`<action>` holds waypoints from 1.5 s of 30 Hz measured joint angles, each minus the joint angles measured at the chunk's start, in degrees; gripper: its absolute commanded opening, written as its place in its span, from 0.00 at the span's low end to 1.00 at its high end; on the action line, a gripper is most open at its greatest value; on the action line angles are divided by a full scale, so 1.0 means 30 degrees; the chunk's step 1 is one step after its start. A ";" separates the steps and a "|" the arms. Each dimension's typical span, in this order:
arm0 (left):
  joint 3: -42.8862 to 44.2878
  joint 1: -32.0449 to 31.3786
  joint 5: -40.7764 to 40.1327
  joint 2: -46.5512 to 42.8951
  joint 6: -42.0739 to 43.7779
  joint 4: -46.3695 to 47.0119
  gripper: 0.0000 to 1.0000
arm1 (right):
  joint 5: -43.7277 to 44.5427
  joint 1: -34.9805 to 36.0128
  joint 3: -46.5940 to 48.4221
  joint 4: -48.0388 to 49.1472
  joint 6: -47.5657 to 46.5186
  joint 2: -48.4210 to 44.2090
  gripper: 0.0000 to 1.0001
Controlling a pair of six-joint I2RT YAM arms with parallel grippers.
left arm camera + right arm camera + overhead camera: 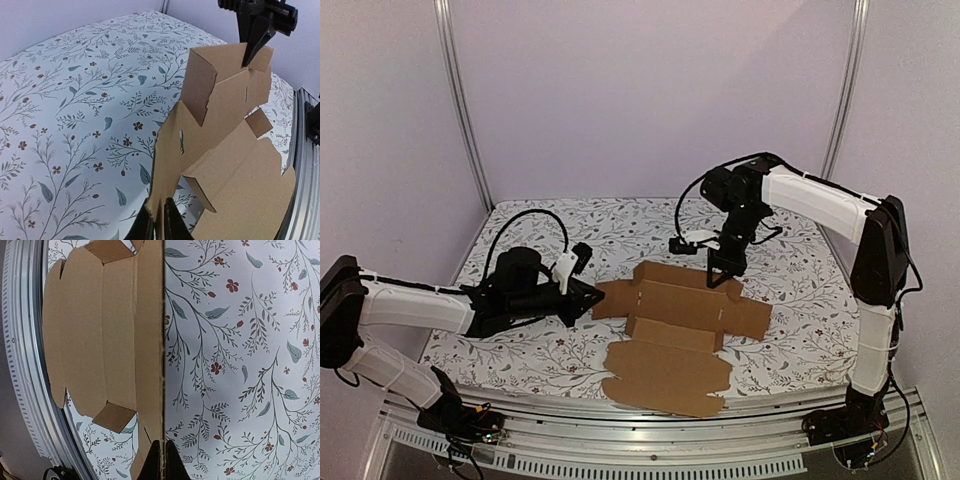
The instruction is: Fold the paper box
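Note:
The paper box (680, 330) is a plain brown die-cut cardboard sheet held up above the middle of the table by both grippers, one wide flap reaching the near edge. My left gripper (592, 298) is shut on the sheet's left end flap. In the left wrist view that gripper (160, 222) pinches the flap's edge, and the paper box (235, 165) rises beyond it. My right gripper (723, 280) comes down from above and is shut on the far edge panel. In the right wrist view this gripper (161, 460) clamps the upright edge of the paper box (115, 330). The right gripper (248, 62) also shows in the left wrist view.
A floral cloth (800, 270) covers the table. An aluminium rail (670, 430) runs along the near edge, with both arm bases on it. Pale walls and two metal posts (460, 100) close the back and sides.

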 measured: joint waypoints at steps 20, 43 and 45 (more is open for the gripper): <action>-0.2951 0.3228 -0.3934 0.0729 -0.4175 0.3016 0.55 | 0.9391 0.0051 -0.4641 0.9610 -0.1064 -0.1428 0.00; 0.3774 0.4852 0.1821 1.0892 -0.5515 0.7227 0.38 | 1.4834 0.1821 -1.4389 2.5900 -0.6207 -0.3439 0.00; 0.3774 0.4852 0.2331 1.0899 -0.5355 0.7329 0.38 | 1.5030 0.1894 -1.5045 2.6920 -0.6499 -0.3548 0.00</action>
